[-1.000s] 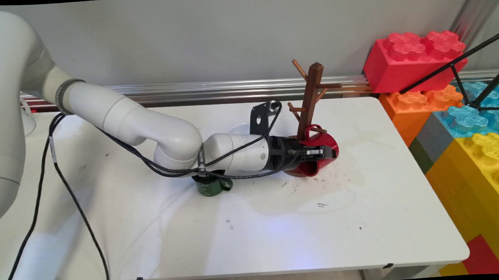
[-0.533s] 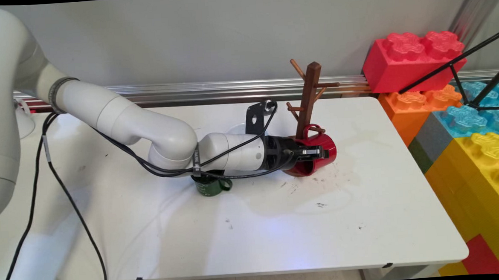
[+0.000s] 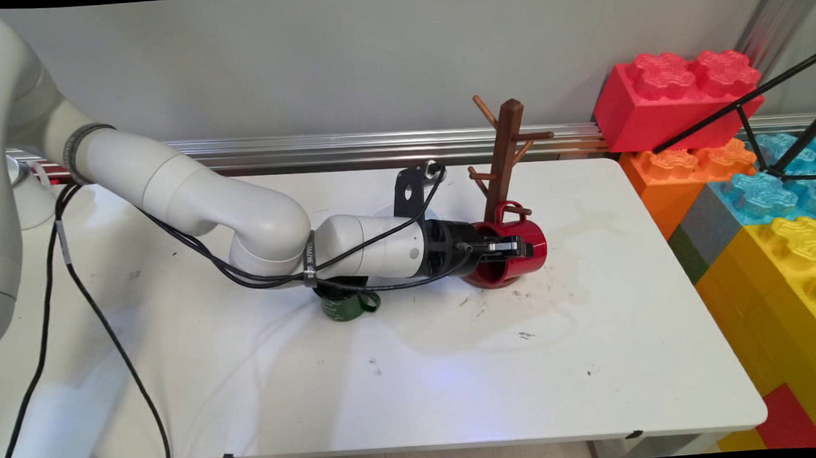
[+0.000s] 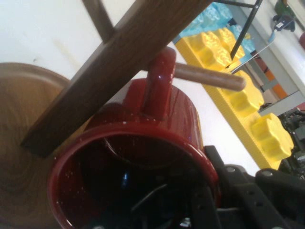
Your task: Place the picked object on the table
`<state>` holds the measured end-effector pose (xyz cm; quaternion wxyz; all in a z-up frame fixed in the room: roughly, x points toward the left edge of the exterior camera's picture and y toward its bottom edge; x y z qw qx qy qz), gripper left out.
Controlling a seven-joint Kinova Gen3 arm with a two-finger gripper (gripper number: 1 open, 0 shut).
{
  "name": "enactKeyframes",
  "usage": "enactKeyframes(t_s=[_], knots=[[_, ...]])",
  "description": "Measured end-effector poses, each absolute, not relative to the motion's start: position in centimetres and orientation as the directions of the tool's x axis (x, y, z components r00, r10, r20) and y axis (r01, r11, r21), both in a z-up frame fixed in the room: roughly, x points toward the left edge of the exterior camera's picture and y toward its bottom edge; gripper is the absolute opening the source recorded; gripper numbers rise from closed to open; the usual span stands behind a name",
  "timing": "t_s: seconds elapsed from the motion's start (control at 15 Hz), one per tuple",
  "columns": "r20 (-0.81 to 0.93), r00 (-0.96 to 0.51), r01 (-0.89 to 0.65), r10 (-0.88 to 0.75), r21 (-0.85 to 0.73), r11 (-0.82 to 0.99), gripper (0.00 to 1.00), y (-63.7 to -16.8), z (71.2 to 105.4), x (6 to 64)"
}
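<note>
While my gripper (image 3: 514,248) stays clamped on the red mug's (image 3: 520,240) rim, I note its handle (image 4: 159,83) threaded over a lower peg (image 4: 209,76) of the mug tree (image 3: 505,157), not released.

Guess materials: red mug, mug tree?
Mug: looks like glazed ceramic or enamel; glossy red wall with sharp highlights and pale specks on the rim. Can't settle which. Tree: wood with a dark brown stain, grain visible on post and base; the peg through the handle looks lighter.
</note>
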<state>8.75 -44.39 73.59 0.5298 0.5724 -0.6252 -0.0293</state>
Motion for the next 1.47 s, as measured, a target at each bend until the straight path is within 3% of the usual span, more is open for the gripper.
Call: enactKeyframes(t_s=[1.07,1.47], knots=[[0.621,0.166,-0.566,-0.766,0.696,0.442,0.0,-41.3,76.2,6.4],[0.626,0.077,-0.552,-0.776,0.675,0.49,0.0,-40.3,77.4,6.1]])
